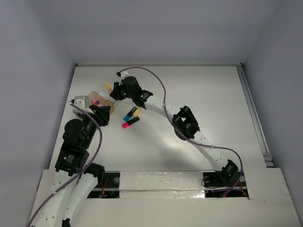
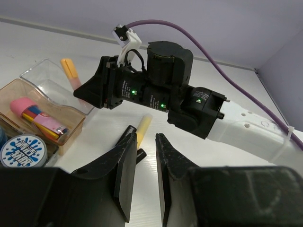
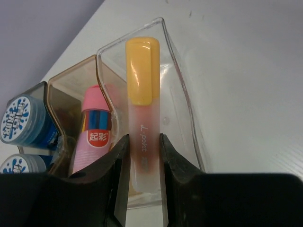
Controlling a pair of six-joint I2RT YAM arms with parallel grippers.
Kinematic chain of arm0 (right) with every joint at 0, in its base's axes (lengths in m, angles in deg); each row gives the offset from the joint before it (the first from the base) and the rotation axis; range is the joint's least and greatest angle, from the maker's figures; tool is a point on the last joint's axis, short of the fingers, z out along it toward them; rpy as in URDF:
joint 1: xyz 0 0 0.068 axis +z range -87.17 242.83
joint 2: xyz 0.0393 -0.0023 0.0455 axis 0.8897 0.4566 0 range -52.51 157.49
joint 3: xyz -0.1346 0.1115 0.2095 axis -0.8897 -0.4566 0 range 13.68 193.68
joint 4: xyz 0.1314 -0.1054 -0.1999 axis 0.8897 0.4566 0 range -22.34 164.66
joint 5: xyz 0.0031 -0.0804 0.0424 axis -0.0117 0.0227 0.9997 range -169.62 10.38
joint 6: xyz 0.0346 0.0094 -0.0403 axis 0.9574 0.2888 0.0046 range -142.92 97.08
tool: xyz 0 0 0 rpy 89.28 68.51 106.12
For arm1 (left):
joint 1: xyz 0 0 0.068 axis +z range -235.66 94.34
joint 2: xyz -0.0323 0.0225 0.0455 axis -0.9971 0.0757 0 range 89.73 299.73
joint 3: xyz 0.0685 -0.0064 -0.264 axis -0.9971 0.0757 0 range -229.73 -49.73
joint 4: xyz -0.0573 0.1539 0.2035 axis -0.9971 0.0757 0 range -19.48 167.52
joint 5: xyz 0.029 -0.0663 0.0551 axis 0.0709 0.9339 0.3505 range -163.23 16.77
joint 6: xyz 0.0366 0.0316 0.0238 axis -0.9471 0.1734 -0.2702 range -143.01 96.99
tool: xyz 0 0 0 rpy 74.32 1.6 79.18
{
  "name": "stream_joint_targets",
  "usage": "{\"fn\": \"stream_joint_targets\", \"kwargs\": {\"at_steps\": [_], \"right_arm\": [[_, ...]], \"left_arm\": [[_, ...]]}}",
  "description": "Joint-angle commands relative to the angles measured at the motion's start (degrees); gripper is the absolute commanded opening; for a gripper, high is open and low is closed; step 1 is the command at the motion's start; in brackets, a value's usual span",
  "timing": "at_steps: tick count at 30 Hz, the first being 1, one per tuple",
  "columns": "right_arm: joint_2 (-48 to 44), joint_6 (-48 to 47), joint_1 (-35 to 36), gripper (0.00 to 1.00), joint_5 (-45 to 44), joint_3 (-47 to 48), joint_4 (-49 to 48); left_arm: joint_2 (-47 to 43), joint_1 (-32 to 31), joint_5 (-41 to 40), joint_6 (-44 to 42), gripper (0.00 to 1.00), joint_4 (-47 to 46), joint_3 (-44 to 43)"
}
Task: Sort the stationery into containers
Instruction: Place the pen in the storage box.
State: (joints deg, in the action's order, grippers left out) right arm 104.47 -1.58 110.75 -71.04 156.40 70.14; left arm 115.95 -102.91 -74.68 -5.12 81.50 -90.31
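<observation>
My right gripper [image 3: 143, 140] is shut on the orange-pink tube [image 3: 142, 118], whose yellow-orange cap points away, above the clear container [image 3: 182, 80]. The pink stick [image 3: 94, 127] lies in the adjoining tan-brown container [image 3: 71, 80]. Two blue-and-white discs [image 3: 19, 118] sit in the grey box to the left. My left gripper [image 2: 144, 137] hovers high over the table, its jaws a little open with nothing between them. Down beyond its tips lies the yellow-capped highlighter [image 2: 144, 124]. The top view shows yellow, blue [image 1: 128, 117] and pink [image 1: 125, 125] highlighters on the table right of the containers.
The right arm's wrist [image 2: 161, 85] hangs close ahead of the left gripper, with its purple cable looping above. Both arms crowd the table's back left. A metal rail [image 1: 253, 113] runs along the right edge.
</observation>
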Motion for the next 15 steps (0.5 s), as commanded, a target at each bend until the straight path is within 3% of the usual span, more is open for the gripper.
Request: {"fn": "stream_joint_targets", "kwargs": {"at_steps": [1, 5, 8, 12, 15], "right_arm": [[-0.3, -1.3, 0.8, 0.23, -2.0, 2.7, -4.9], [-1.0, -1.6, 0.8, 0.53, -0.4, 2.0, -5.9], [-2.1, -1.7, 0.8, 0.66, 0.6, 1.0, -6.7], [-4.7, -1.9, 0.8, 0.73, 1.7, -0.4, -7.2], [-10.1, -1.6, 0.8, 0.72, 1.2, -6.1, -9.8]], "left_arm": [[0.4, -0.2, 1.2, 0.1, 0.20, -2.9, -1.6], [0.3, -0.2, 1.1, 0.1, 0.20, -2.8, -1.5], [0.3, 0.3, 1.1, 0.0, 0.25, -2.8, -1.5], [1.1, 1.3, 0.9, 0.0, 0.35, -3.0, -1.5], [1.8, 1.9, 1.1, 0.0, 0.37, -3.1, -1.5]]}}
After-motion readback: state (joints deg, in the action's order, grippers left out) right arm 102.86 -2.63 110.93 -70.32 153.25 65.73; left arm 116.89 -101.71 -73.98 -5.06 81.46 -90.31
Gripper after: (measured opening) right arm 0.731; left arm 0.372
